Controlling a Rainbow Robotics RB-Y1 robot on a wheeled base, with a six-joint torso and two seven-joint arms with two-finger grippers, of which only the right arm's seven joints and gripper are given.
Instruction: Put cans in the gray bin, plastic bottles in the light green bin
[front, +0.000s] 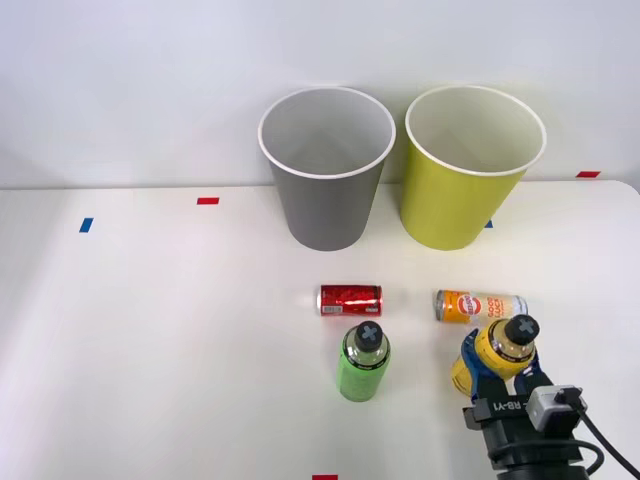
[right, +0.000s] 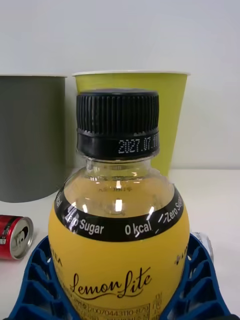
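The right pincer (front: 497, 372) grips the yellow bottle (front: 497, 352) upright at the table's (front: 150, 330) near right, just before the orange can (front: 480, 305); the green bottle (front: 364, 362) stands left, behind it the red can (front: 350, 299)

A robotics lab test bench, by the look of it: ahead of the right gripper (front: 497, 372) stretches a bare white table (front: 150, 330) against a plain white wall (front: 130, 80), with small red tape markers (front: 208, 201) and blue tape markers (front: 86, 225) stuck on it.
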